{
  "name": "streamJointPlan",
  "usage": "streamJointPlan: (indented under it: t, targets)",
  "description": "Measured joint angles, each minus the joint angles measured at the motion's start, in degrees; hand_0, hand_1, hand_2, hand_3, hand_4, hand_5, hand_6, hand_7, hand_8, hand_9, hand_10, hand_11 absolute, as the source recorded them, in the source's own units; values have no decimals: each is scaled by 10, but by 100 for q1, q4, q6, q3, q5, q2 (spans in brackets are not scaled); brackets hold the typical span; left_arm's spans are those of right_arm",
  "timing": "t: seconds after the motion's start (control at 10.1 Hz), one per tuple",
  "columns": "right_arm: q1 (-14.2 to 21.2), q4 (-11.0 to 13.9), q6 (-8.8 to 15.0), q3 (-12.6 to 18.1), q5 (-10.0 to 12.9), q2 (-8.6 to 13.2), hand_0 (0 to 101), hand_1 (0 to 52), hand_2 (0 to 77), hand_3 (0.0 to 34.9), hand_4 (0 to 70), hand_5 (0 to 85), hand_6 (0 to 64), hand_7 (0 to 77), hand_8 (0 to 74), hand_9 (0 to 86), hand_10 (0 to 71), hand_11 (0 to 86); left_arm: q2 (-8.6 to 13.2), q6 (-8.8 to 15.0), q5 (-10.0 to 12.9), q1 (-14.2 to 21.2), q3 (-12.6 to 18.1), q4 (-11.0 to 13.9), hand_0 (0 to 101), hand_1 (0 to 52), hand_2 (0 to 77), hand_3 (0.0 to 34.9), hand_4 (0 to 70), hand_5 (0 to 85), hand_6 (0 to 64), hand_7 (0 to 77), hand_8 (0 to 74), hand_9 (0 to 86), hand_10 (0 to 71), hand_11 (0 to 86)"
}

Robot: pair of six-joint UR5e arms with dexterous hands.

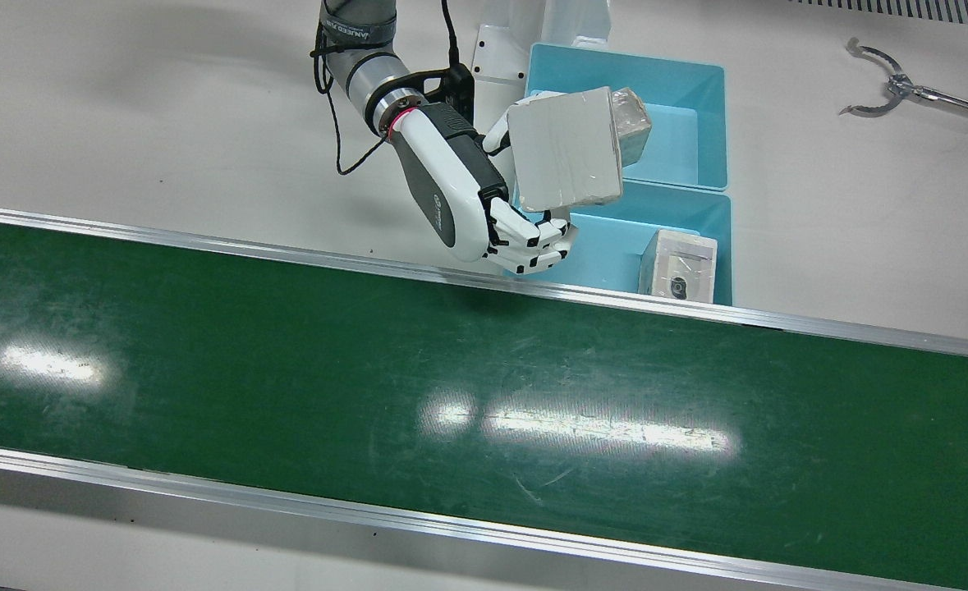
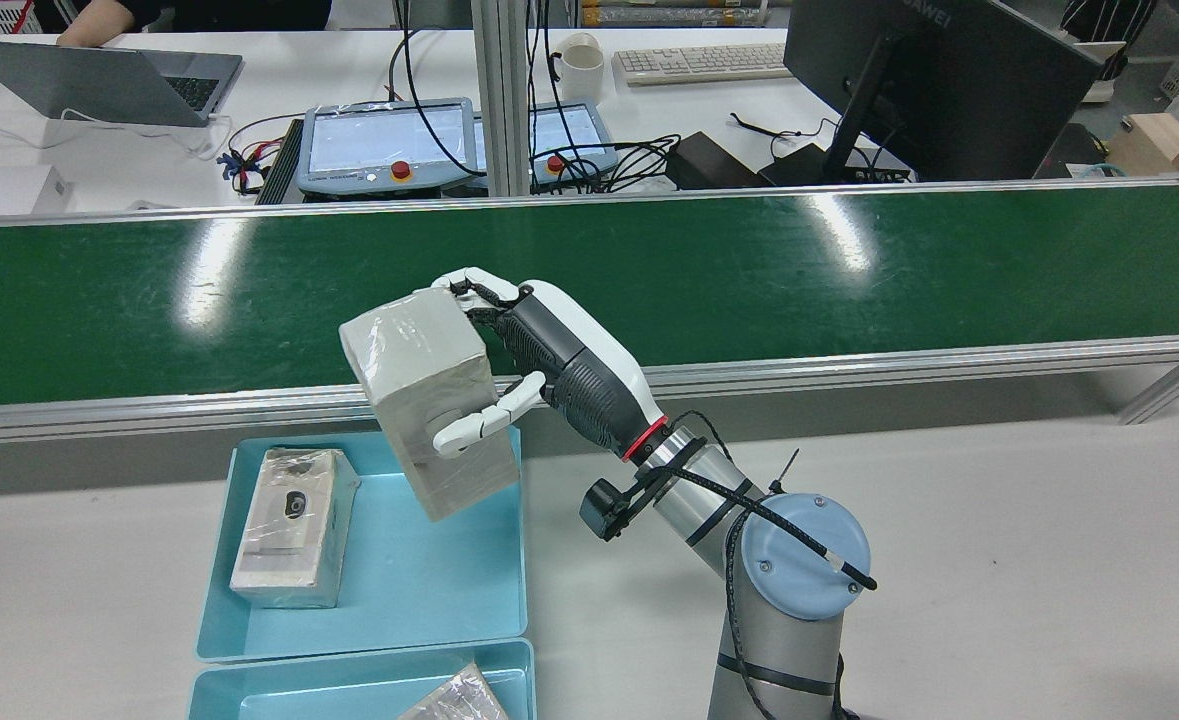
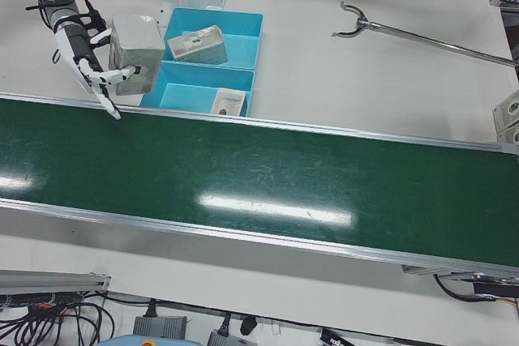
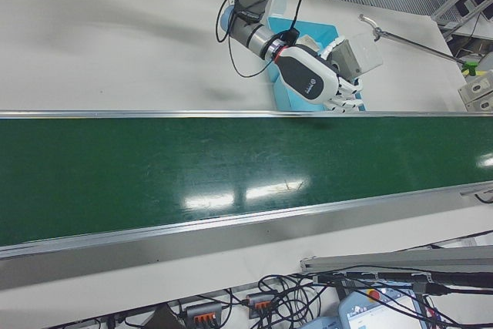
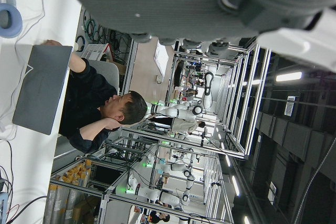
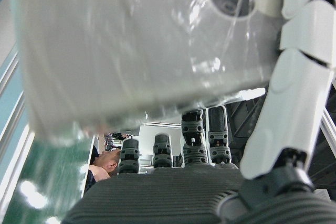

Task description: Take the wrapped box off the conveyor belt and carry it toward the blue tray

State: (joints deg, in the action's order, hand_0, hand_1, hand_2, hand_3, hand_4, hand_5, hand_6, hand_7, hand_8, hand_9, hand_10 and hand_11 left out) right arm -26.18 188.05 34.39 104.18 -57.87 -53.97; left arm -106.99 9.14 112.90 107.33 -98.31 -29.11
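One wrapped box (image 2: 424, 400) sits clenched in the right hand (image 2: 539, 365), lifted above the blue tray (image 2: 449, 590) edge; carry it level, grip firm, clearing the boxed item (image 2: 294, 525) already inside.

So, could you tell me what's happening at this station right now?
The right robot hand is holding a wrapped box in the air, already lifted clear of the green conveyor belt. The box hangs over the edge of the nearer blue tray, which already contains another wrapped box. The belt itself is bare.
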Motion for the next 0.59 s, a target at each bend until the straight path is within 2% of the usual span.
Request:
streamJointPlan:
  t: [0.1,0.2,0.3,0.39,0.49,0.59]
  targets:
    - [3,-17,-1,-8,-6,0,464,22,305,74,22,464,311,420,11,207,0,213,0,0,0,0,0,0,0,0,5,0,0,5,0,5,5,5,5,5]
    - [5,-25,-2,-9,-10,1,467,202,98,193,11,131,98,240,0,16,0,16,0,0,0,0,0,0,0,0,5,0,0,5,0,5,5,5,5,5]
    - [6,-28,-5,-10,-12,1,467,65,49,193,11,131,98,240,0,16,0,16,0,0,0,0,0,0,0,0,5,0,0,5,0,5,5,0,0,5]
    - [7,-30,-8,-11,-13,1,466,109,22,253,11,158,65,44,0,16,0,16,0,0,0,0,0,0,0,0,5,0,0,5,0,5,5,0,5,5]
    - [7,-31,-9,-11,-13,-1,466,93,16,272,11,158,65,0,0,16,0,16,0,0,0,0,0,0,0,0,5,0,0,5,0,5,5,0,5,5]
    - [3,-30,-11,0,-15,-3,466,93,16,272,11,158,65,0,0,16,0,16,0,0,0,0,0,0,0,0,5,0,0,11,0,5,5,0,5,5]
